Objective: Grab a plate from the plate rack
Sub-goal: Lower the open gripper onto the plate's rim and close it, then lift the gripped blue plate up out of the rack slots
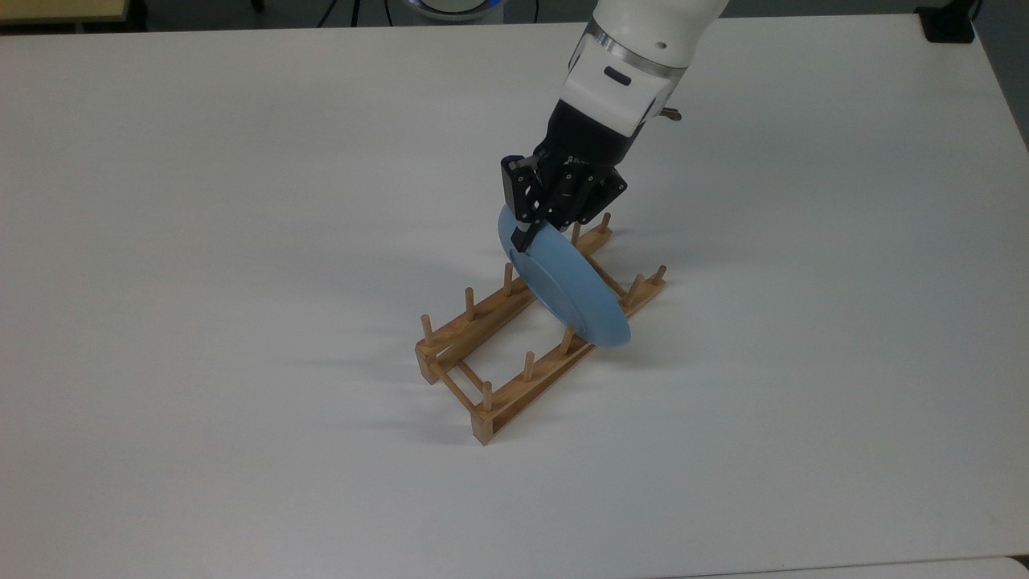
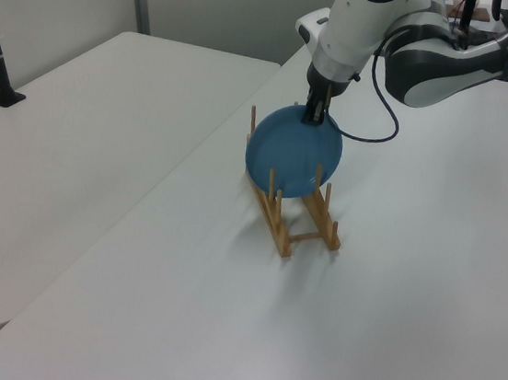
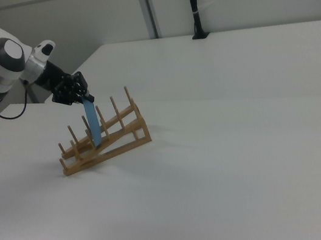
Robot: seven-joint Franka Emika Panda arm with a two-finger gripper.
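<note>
A: Where's the plate [image 1: 567, 285]?

B: On edge in the rack [image 1: 530, 342], between the pegs, its top rim right at the gripper [image 1: 533, 234]. In the right view the plate [image 3: 92, 122] shows as a thin blue strip hanging just under the fingers.

A: And the fingers?

B: Pinched together on the top rim, one on each face. The far finger is mostly hidden, so that contact is probably there, not certain.

A: The rack?

B: Below the fingers, flat on the table [image 1: 241, 241].
</note>
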